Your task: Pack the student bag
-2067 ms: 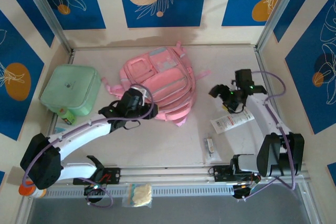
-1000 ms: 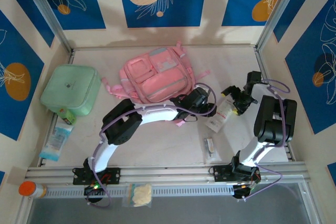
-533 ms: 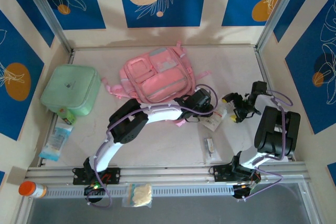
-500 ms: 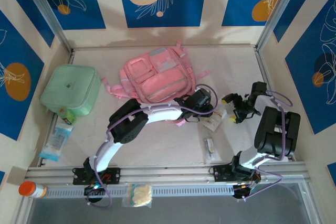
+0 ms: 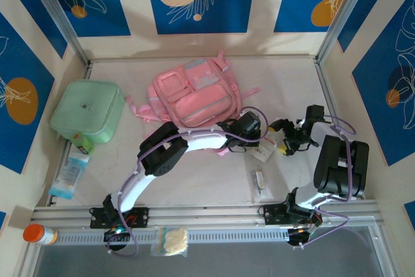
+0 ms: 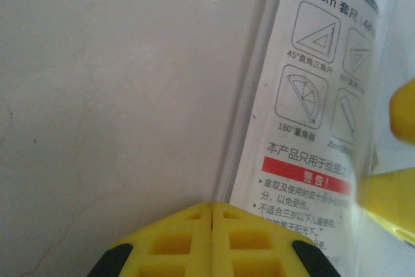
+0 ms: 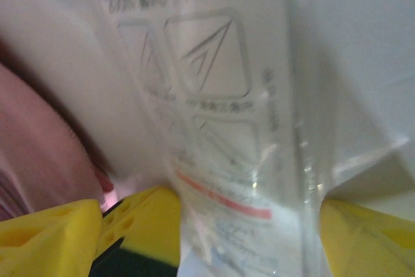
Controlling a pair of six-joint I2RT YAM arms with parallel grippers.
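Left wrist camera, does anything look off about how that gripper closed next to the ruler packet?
Yes. The left gripper is shut with its yellow fingertips pressed flat together and nothing between them. The clear ruler set packet lies just beside them on the table, so the grip seems to have missed the packet's edge.

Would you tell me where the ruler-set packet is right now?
In the top view, the ruler-set packet lies right of centre, between the left gripper and right gripper.

"20cm", "45°", "180°" on ruler-set packet [image 6: 311, 95]
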